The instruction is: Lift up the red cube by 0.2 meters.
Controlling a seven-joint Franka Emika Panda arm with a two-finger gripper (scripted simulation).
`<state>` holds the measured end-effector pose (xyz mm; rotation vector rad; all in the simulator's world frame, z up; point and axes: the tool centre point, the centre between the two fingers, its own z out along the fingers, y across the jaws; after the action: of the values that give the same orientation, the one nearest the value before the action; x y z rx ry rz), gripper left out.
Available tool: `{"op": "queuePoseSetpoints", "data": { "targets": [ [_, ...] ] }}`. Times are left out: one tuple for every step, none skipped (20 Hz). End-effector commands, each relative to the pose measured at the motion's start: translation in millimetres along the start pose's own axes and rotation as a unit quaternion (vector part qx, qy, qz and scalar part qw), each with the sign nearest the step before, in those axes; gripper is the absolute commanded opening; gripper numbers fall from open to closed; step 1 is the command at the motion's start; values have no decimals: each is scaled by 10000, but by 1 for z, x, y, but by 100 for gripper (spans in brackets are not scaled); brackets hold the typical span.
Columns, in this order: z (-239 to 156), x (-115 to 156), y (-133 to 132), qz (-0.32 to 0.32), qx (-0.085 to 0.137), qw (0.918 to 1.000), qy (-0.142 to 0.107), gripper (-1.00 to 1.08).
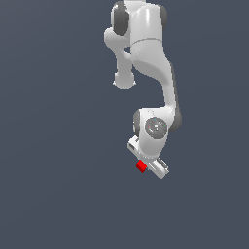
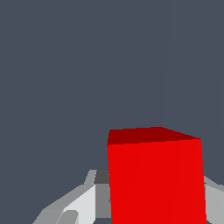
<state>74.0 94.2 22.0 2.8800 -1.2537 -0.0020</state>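
Plain slate-grey background [image 1: 53, 146] throughout, featureless. White Panda arm [image 1: 151, 53] reaching down from exterior view's top. Gripper [image 1: 146, 164] at arm's lower end, fingers [image 2: 83, 203] closed against sides of red cube [image 1: 141, 167]. Cube filling wrist view's foreground, one finger on each flank, top face darker red.
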Motion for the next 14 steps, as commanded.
{"op": "queuePoseSetpoints", "data": {
  "targets": [
    [-6, 0, 0, 0, 6, 10000, 4, -100],
    [-9, 0, 0, 0, 6, 10000, 4, -100],
    [-14, 0, 0, 0, 6, 10000, 4, -100],
    [-18, 0, 0, 0, 6, 10000, 4, -100],
    [-24, 0, 0, 0, 6, 10000, 4, -100],
    [-30, 0, 0, 0, 6, 10000, 4, -100],
    [-37, -1, 1, 0, 6, 10000, 4, -100],
    [-45, -1, 1, 0, 6, 10000, 4, -100],
    [-54, -1, 1, 3, 7, 10000, 3, -100],
    [-63, -1, 1, 3, 7, 10000, 3, -100],
    [-73, -1, 2, 3, 7, 10000, 3, -100],
    [-84, -1, 2, 3, 7, 10000, 3, -100],
    [-95, -1, 2, 3, 7, 10000, 3, -100],
    [-106, -1, 2, 3, 7, 10000, 3, -100]
  ]
}}
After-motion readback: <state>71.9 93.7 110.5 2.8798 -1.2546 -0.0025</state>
